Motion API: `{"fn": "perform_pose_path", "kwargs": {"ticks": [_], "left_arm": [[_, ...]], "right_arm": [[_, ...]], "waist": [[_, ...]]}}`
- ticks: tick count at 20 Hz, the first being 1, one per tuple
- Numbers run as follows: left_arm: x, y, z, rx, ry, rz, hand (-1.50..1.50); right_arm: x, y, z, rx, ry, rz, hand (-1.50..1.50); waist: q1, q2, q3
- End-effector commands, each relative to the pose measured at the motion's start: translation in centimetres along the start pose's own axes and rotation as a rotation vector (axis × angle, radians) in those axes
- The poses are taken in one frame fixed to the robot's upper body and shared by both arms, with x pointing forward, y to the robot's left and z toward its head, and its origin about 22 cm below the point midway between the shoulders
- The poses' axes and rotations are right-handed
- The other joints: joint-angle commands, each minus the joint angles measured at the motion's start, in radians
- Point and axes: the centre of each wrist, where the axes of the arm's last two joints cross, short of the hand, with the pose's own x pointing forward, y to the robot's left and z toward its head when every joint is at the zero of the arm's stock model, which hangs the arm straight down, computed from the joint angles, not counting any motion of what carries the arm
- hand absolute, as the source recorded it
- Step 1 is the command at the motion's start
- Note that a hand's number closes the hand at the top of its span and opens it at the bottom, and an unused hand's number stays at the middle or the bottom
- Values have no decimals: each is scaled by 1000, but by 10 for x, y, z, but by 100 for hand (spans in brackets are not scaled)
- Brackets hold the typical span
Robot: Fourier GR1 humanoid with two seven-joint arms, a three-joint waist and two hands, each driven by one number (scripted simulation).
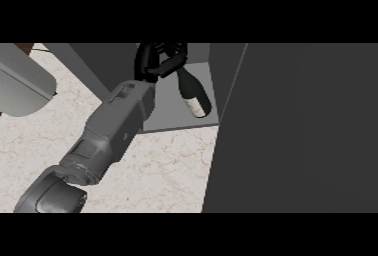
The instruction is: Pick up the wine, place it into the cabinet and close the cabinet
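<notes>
The dark wine bottle (194, 96) with a pale label is inside the open cabinet, on its grey floor (171, 121), with its neck pointing to the back. My left hand (157, 59) reaches into the cabinet from the lower left. Its black fingers are curled at the top of the bottle's neck, which they partly hide. The cabinet's dark door (295, 130) stands open and fills the right side of the view. My right hand does not show.
A pale grey rounded object (22, 90) sits at the left edge on the marbled counter (162, 170). The cabinet's left wall (96, 62) runs beside my forearm. The open door hides everything to the right.
</notes>
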Motion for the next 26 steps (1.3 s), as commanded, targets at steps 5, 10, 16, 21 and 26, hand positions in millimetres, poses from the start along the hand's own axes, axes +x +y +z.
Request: {"fn": "perform_pose_path", "kwargs": {"ticks": [5, 10, 16, 21, 26], "left_arm": [[9, -20, -4, -105, -5, 95, -150], [7, -29, 0, -123, 7, 141, -150], [5, -27, 3, -140, 12, 170, -150], [-7, -23, 14, -182, 14, 234, -150], [-14, -20, 26, -250, 37, 295, -150]], "right_arm": [[35, -4, 9, -27, 9, -92, -150], [51, -9, 13, -6, 2, -79, -150], [46, -11, 8, -54, 27, -61, -150], [41, -9, 15, -55, 37, -68, -150], [49, -10, 13, -68, 43, -49, -150]], "waist": [[32, -12, 2], [47, -26, 3], [77, -28, 2], [62, -36, 3], [93, -47, 2]]}}
